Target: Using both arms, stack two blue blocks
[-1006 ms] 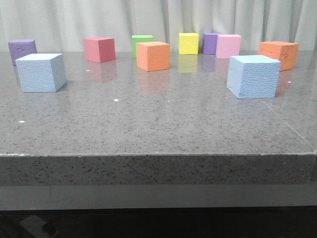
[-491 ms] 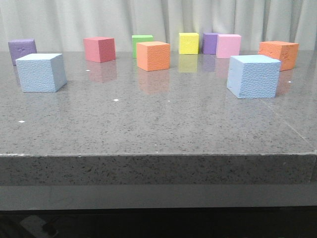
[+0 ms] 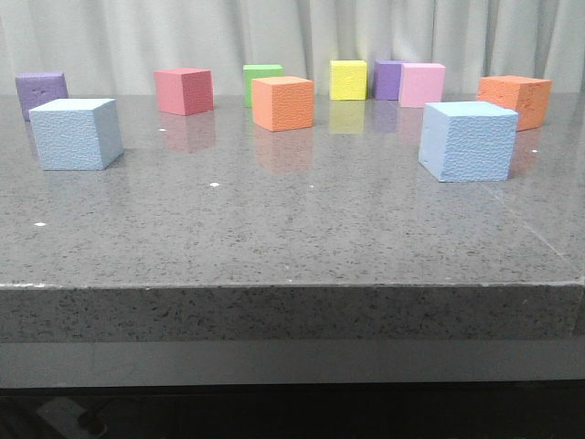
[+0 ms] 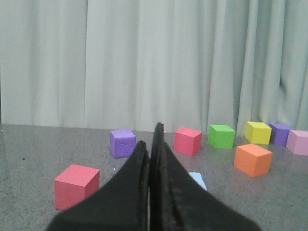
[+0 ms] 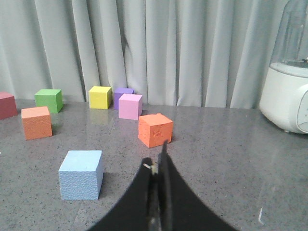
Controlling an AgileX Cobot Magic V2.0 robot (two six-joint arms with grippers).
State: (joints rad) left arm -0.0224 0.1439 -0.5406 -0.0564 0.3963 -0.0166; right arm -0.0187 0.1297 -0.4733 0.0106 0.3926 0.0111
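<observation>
Two pale blue blocks stand apart on the grey stone table (image 3: 292, 229). The left blue block (image 3: 76, 133) is near the left edge and the right blue block (image 3: 468, 140) is at the right. Neither gripper shows in the front view. In the left wrist view my left gripper (image 4: 150, 137) is shut and empty, and only a corner of a blue block (image 4: 198, 179) shows behind its fingers. In the right wrist view my right gripper (image 5: 155, 159) is shut and empty, with the right blue block (image 5: 81, 174) on the table ahead, off to one side of it.
Smaller cubes line the back of the table: purple (image 3: 41, 91), red (image 3: 184, 91), green (image 3: 262, 78), orange (image 3: 282, 102), yellow (image 3: 347, 80), purple (image 3: 387, 80), pink (image 3: 421, 84), orange (image 3: 514, 99). A white appliance (image 5: 288, 96) stands at the far right. A curtain hangs behind.
</observation>
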